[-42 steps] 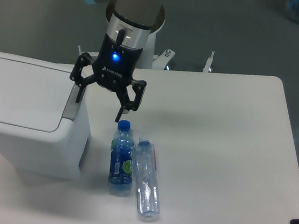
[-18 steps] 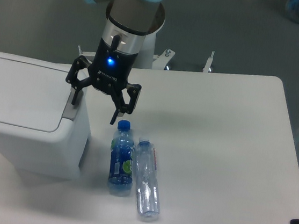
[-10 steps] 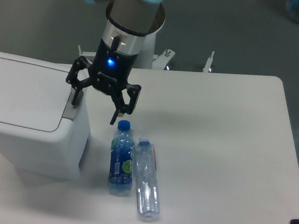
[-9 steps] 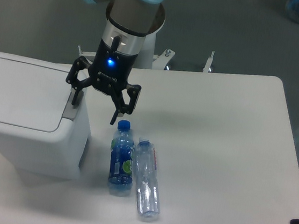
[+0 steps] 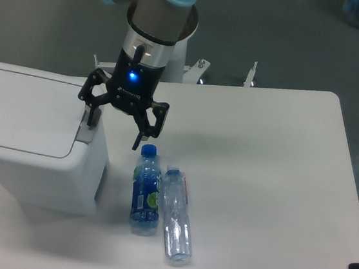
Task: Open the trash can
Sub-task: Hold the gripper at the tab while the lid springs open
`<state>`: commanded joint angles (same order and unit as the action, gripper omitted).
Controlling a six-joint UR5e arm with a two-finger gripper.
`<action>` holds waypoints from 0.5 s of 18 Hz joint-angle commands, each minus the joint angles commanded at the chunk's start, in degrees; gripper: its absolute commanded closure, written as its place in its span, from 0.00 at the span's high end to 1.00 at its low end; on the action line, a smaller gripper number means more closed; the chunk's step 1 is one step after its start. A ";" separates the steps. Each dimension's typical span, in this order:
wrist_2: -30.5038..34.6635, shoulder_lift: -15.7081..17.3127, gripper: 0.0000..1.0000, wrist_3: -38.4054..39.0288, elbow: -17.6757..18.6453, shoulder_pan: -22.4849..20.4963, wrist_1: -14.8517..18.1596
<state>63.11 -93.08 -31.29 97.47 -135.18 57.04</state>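
Bottles come first from where I stand: two lie side by side on the bench (image 5: pixel 271 184) just right of the trash can (image 5: pixel 33 140), a blue-labelled bottle (image 5: pixel 145 189) and a clear bottle (image 5: pixel 175 215), caps pointing away. One trash can sits on the bench's left end, its white lid (image 5: pixel 29 112) flat and shut, the grey push tab (image 5: pixel 87 132) at its right edge. Above that tab hangs the single end effector (image 5: pixel 115 126), jaws spread wide and holding nothing; one finger (image 5: pixel 94 113) is over the tab, the other above the blue cap. My worry: if it descends off-centre, the finger could slip past the tab onto the lid, or the far finger could knock the blue-labelled bottle rolling.
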 joint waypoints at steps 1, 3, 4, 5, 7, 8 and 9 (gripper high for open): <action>0.00 0.00 1.00 0.09 0.00 0.00 0.09; 0.00 0.00 1.00 0.09 0.00 0.00 0.09; -0.09 0.17 1.00 0.09 -0.17 0.00 0.09; 0.00 0.26 1.00 0.09 -1.05 0.00 0.09; -0.09 0.70 1.00 0.26 -3.24 -0.17 0.18; -0.26 0.70 1.00 0.35 -4.03 -0.44 0.26; 0.17 0.79 1.00 0.18 -4.48 -0.70 0.26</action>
<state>63.28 -92.29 -31.11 92.99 -135.88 57.30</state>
